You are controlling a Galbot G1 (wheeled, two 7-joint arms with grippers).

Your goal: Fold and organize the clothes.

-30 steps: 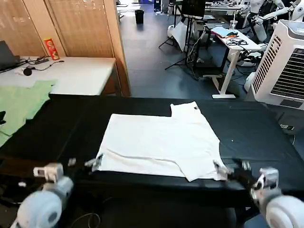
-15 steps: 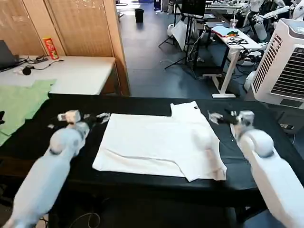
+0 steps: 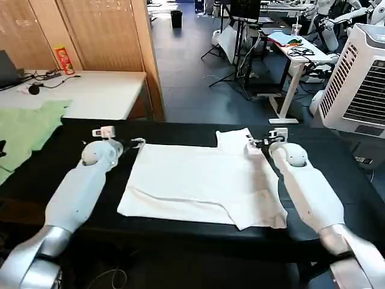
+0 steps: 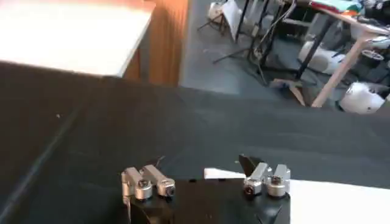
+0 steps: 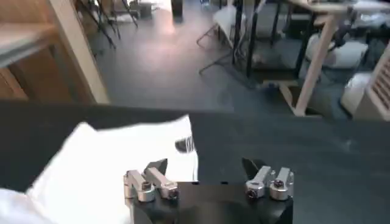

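Nearest the robot lies the loose front hem of the white T-shirt [image 3: 201, 183], which is spread on the black table [image 3: 337, 165], partly folded, with 1 flap turned over at its right front corner and a sleeve jutting out at the far right. Both arms stretch across the table to the shirt's far edge. The left gripper [image 3: 133, 144] sits at the far left corner, its fingers parted and empty in the left wrist view [image 4: 207, 182], the white edge just beneath 1 fingertip. The right gripper [image 3: 257, 143] sits by the far sleeve, likewise spread wide with nothing between its fingers [image 5: 210, 182].

The step in hand looks like taking hold of the 2 far corners. The next move probably calls for lowering and closing on the cloth, then drawing it toward the near hem.

Half a second earlier both grippers were farther out to the sides; 1 second ago they were at the near corners. The shirt has not shifted.

On the far left, a light green cloth [image 3: 24, 132] lies on the black table.
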